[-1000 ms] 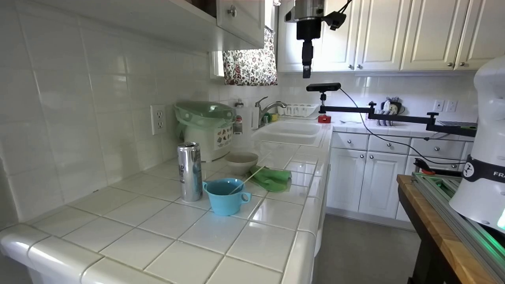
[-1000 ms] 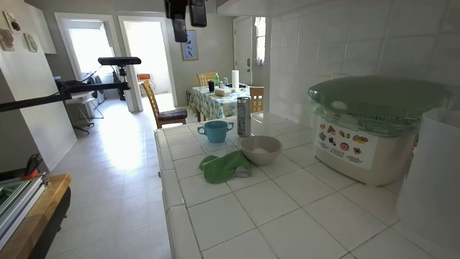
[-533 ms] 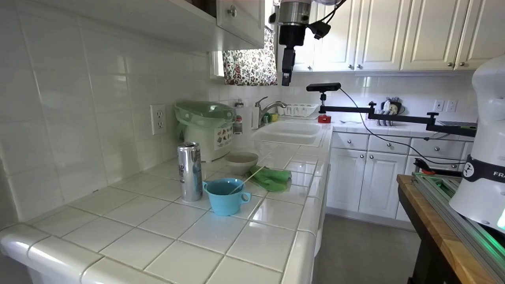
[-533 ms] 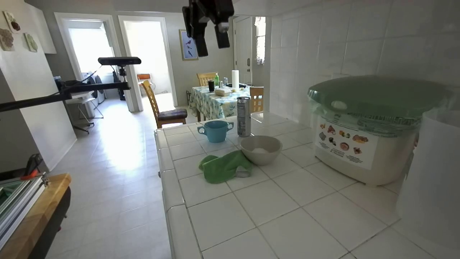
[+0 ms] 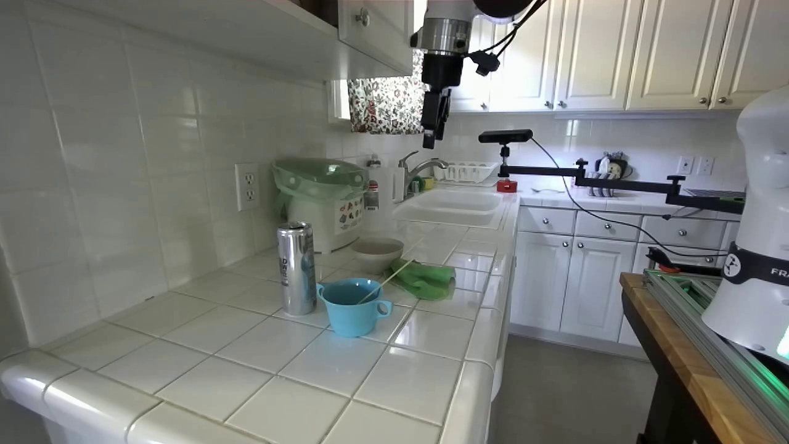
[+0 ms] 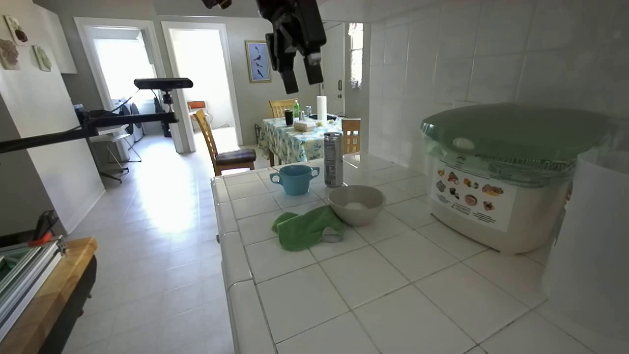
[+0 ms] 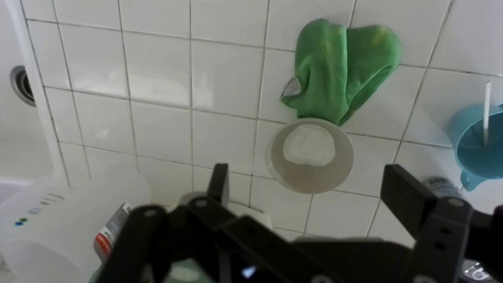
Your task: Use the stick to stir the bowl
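"Where was the stick (image 7: 487, 112) seen?"

"Slim and pale, it was propped aslant in the glossy, round blue bowl (image 5: 351, 317), below the pincer (image 6: 303, 81) and rightward in the wrist view, its length roughly square to the line of closing."

"And the pincer?"

"Parted wide, empty, it was poised above the tiled bench (image 5: 259, 345)."

The arm (image 5: 764, 222) rises at the right edge in an exterior view, with the wrist (image 5: 445, 36) hanging in from the top edge. The gripper (image 6: 302, 82) points downward, slightly off vertical in both exterior views. In the wrist view its fingers (image 7: 404, 192) stand wide apart, facing each other.
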